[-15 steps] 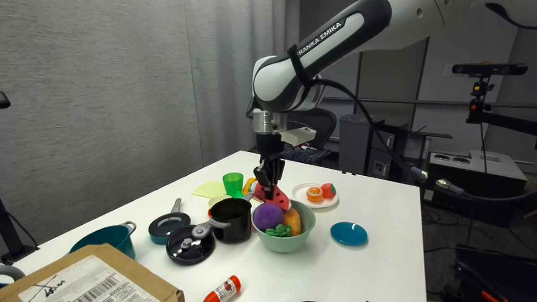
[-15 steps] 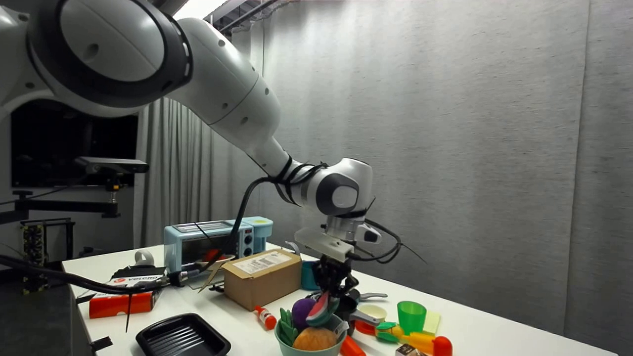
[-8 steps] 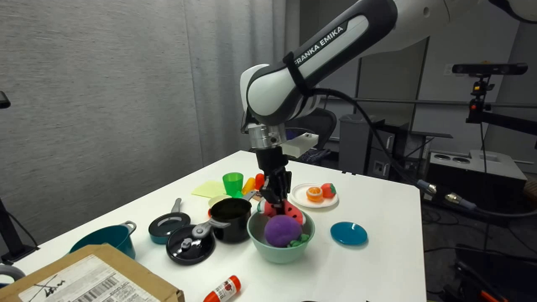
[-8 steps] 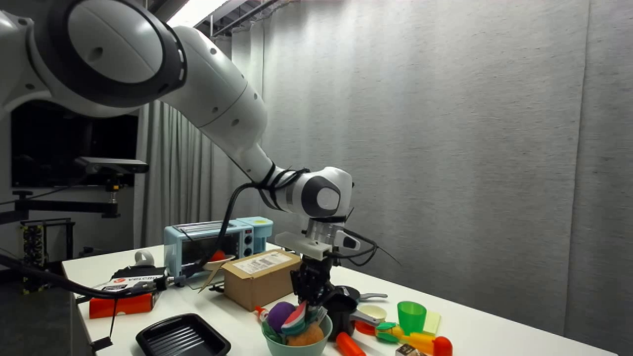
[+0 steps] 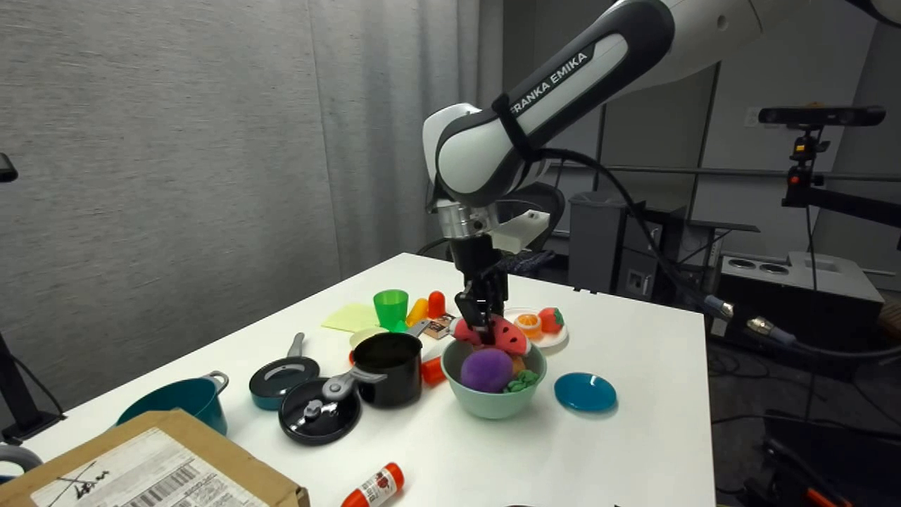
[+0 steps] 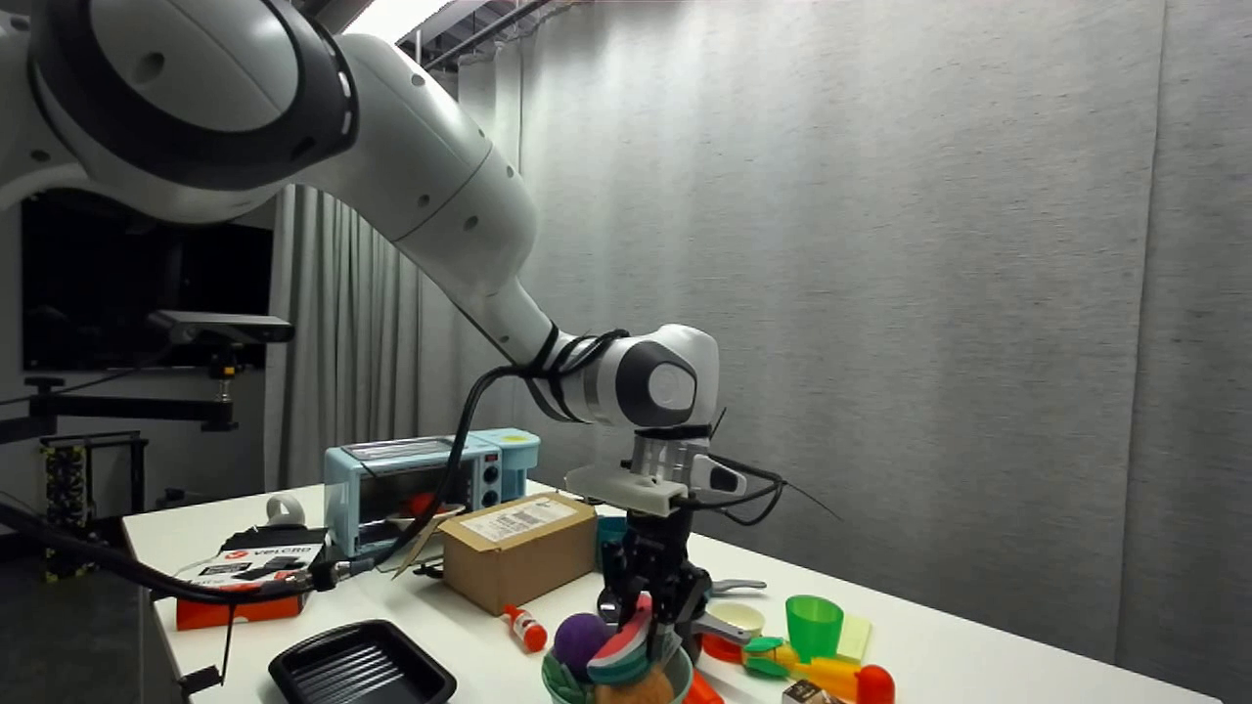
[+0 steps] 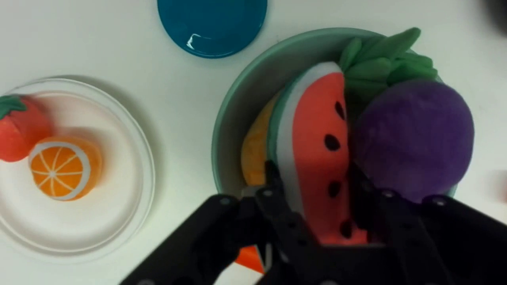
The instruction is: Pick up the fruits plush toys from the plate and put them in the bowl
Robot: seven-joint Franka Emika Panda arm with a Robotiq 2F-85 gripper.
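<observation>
My gripper [image 7: 315, 176] is opening around a red watermelon-slice plush toy [image 7: 317, 130], a finger on each side. The slice is in the mint-green bowl's mouth, near the back rim in an exterior view. The mint-green bowl [image 5: 489, 405] also holds a purple plush toy [image 5: 486, 371] with green leaves and an orange-yellow plush toy [image 7: 254, 150], partly hidden under the slice. The white plate [image 7: 115, 221] carries an orange-slice toy [image 7: 59, 170] and a red fruit toy with green leaves [image 7: 23, 126]; both also show in an exterior view [image 5: 551, 319].
A blue dish [image 5: 586, 393] lies beside the bowl. A black pot [image 5: 387, 370], a black lid [image 5: 320, 415] and a red cylinder [image 5: 432, 371] stand close on the other side. A green cup [image 5: 391, 308], cardboard box [image 6: 518, 552] and black tray [image 6: 362, 670] are also on the table.
The gripper, around the watermelon slice, first went lower and then shifted again. The bowl and its toys slid with it, first toward an exterior camera, then back and toward the plate and blue dish.
</observation>
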